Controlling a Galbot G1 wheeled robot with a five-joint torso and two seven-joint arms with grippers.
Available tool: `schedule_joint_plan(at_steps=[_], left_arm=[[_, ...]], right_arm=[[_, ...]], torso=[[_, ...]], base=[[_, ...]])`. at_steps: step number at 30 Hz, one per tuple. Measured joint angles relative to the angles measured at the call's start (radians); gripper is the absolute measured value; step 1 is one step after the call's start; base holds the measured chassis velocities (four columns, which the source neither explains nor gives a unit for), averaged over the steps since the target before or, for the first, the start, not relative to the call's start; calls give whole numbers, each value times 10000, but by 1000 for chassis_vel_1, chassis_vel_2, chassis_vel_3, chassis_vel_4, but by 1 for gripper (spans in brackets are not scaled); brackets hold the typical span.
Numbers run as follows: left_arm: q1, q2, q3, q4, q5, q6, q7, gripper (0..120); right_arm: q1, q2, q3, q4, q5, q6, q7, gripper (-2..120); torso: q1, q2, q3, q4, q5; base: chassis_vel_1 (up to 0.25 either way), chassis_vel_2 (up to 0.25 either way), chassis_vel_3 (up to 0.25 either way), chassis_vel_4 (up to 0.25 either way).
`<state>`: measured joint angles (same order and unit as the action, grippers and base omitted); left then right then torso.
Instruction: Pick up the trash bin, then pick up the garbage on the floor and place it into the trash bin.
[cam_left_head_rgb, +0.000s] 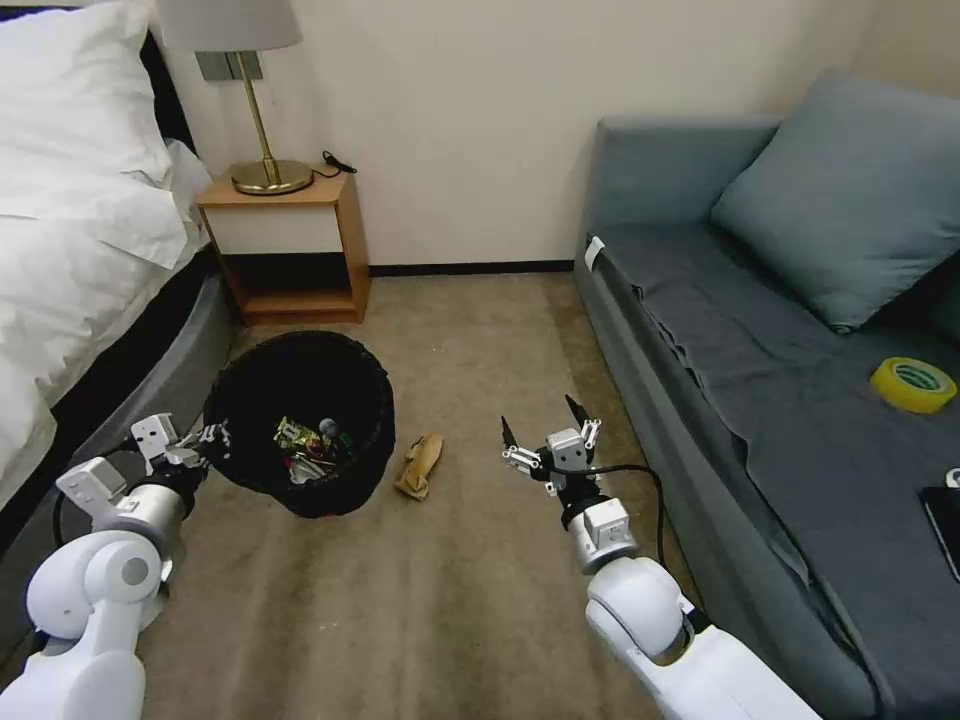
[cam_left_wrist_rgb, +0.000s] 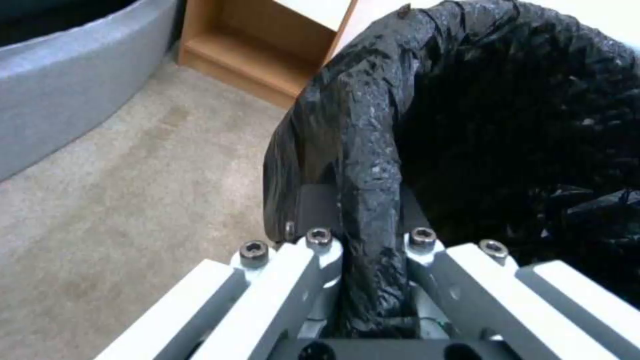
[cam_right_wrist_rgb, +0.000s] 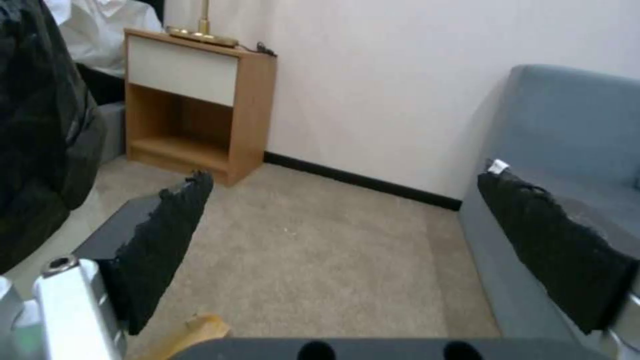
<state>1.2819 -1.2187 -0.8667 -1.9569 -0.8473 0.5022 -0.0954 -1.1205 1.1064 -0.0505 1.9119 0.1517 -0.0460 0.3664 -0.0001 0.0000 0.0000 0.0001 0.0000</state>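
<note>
left gripper pinches trash bin rim by the bed | right gripper wide open, empty | tan paper on carpet beside bin | risk: thin bag slips, bin tips

No text, label, brand, number or sign can be read on anything here.

Open beige carpet spreads at 12 o'clock ahead of the spread-fingered right tool. The long grey-blue fabric sofa walls off 3 o'clock; the round black-bagged trash bin and crumpled tan paper sit at 9 o'clock. The wooden nightstand blocks 11 o'clock.
</note>
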Motion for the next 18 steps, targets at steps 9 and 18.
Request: schedule_joint_plan(at_steps=[9,18], left_arm=[[7,-37,-2,15,3,0,-12,4],[-104,-3,-8,61,-34,2,-56,4]], right_arm=[[-104,76,17,-38,-27,100,-25,100],[68,219,-155,-174,31,99,-68,100]], torso=[[0,-1,1,0,0],[0,0,0,0,0]], base=[[-120,119,130,-128],[-105,98,101,-99]])
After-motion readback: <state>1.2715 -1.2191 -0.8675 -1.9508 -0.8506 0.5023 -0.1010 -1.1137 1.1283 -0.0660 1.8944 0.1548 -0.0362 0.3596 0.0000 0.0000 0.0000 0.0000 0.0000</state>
